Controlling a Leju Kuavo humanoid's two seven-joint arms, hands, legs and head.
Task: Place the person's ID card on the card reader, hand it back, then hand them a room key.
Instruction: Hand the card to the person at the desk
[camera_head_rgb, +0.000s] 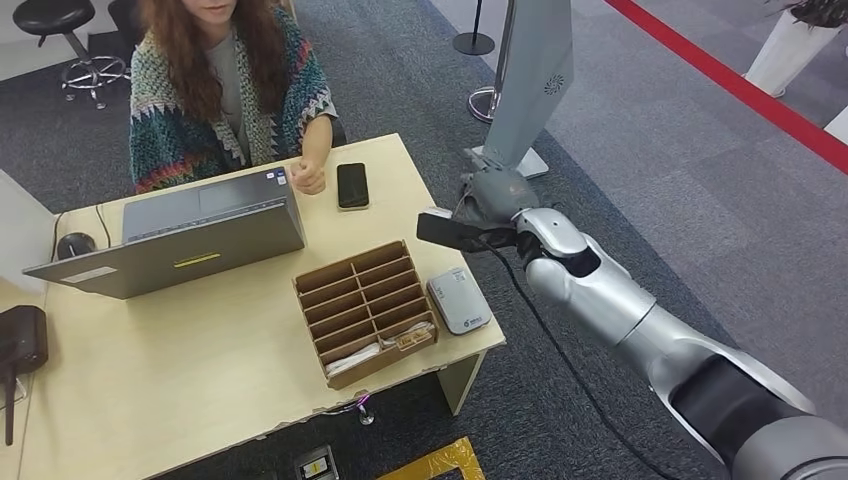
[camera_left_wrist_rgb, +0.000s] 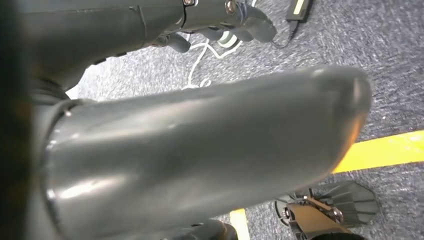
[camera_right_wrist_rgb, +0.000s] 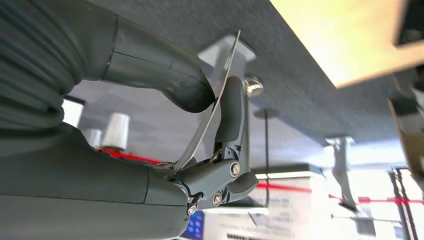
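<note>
The robot's right hand (camera_head_rgb: 492, 203) hovers just off the far right corner of the pale wooden desk (camera_head_rgb: 200, 370), and the right wrist view shows a thin, pale, flat ID card (camera_right_wrist_rgb: 212, 107) pinched edge-on between its thick grey thumb and darker fingers (camera_right_wrist_rgb: 231, 112). The small white-and-grey card reader (camera_head_rgb: 459, 300) lies on the desk nearer the robot than the hand and a little to its left, just beside the brown slotted cardboard key box (camera_head_rgb: 365, 310). Likely step: carrying the card to the reader. Next, the hand should draw back, lower and lay the card flat on the reader. The left hand (camera_left_wrist_rgb: 200, 150) hangs over the floor; its grasp cannot be made out.
</note>
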